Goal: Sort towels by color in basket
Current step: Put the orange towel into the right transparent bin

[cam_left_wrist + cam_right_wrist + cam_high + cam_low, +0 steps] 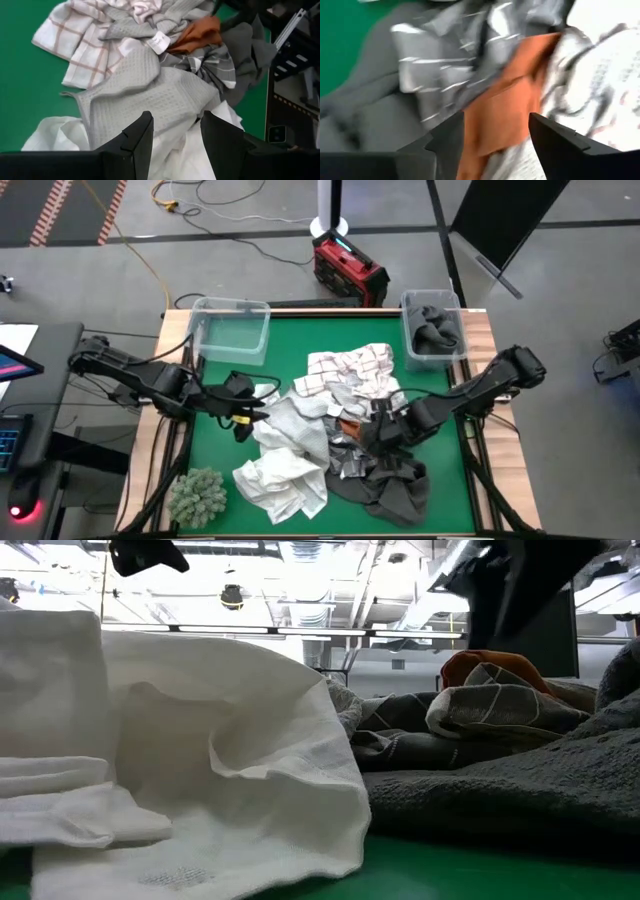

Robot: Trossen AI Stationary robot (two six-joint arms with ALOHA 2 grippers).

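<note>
A heap of towels lies mid-table: a grid-checked white one (350, 368), a light grey one (300, 425), a white one (280, 480), a dark grey one (395, 485) and a rust-orange one (505, 100) half buried in the heap. My left gripper (175, 135) hangs open above the light grey towel (150, 95) at the heap's left side, with nothing between its fingers. My right gripper (495, 137) is open at the heap's right side (372, 428), pointing steeply down, one finger on either side of the rust-orange towel. My right gripper stands over the rust-orange towel's middle (495, 115), coming from above and slanting in from the table's right. I cannot tell whether its fingers touch the cloth.
At the far edge stand two clear bins: the left one (205, 330) holds nothing, the right one (408, 330) holds dark grey towels (437, 328). A fuzzy grey-green clump (197, 495) sits at the near left corner. Bare green table shows left of the heap.
</note>
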